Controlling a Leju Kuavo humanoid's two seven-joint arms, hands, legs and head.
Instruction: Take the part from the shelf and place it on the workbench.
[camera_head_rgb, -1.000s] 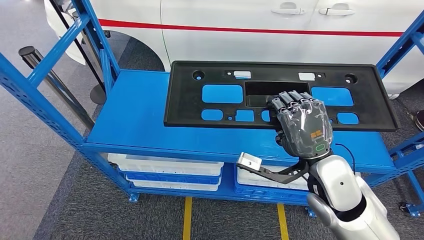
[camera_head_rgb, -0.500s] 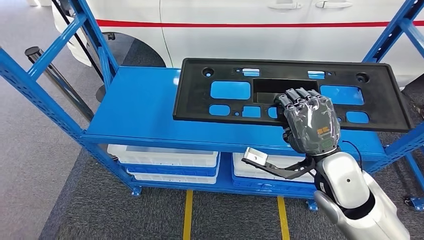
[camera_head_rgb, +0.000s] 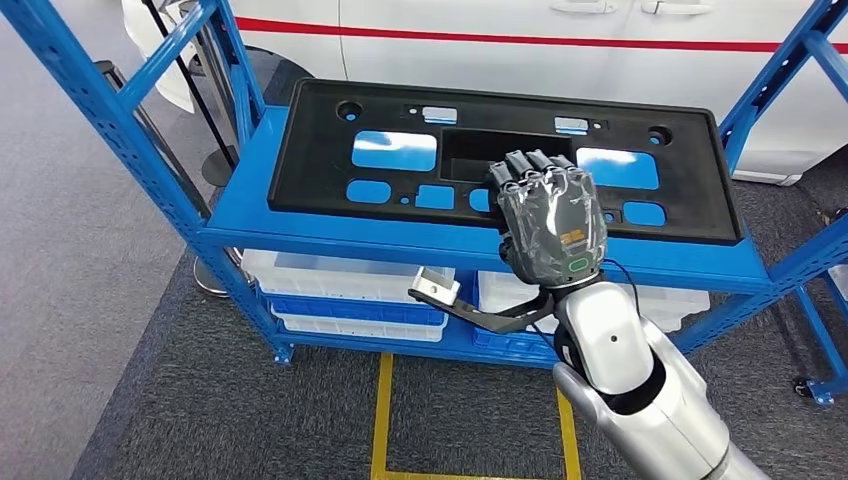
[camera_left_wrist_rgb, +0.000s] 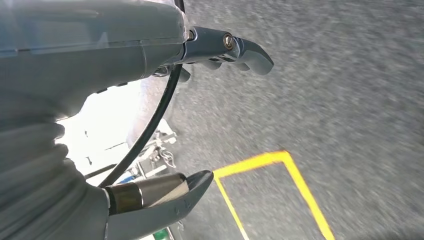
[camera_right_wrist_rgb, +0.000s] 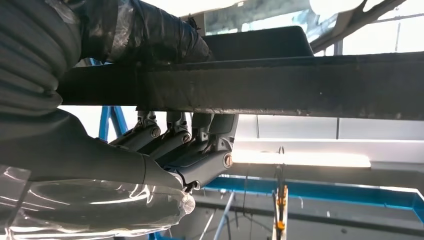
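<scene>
Over on the left, the blue steel shelf (camera_head_rgb: 250, 215) stands with its perforated uprights, white plastic bins (camera_head_rgb: 340, 290) stacked on the lower tier, grey carpet and yellow floor tape below. The left hand (camera_left_wrist_rgb: 200, 115) hangs over that carpet, fingers apart, holding nothing. Moving to the middle: the part (camera_head_rgb: 400, 195), a long matte black plastic panel with rounded rectangular cut-outs and a deep central recess, is held up above the top tier. So it looks like early going, with the lift done, the carry under way and the set-down on the desk still to come. And on the right, the right hand (camera_head_rgb: 548, 222), wrapped in clear film, has its fingers hooked into the recess; the wrist view shows them curled over the panel's near edge (camera_right_wrist_rgb: 250, 92), thumb beneath. That reads as a grip taken. Behind the shelf sits a glossy white car (camera_head_rgb: 560, 70) with a red stripe.
</scene>
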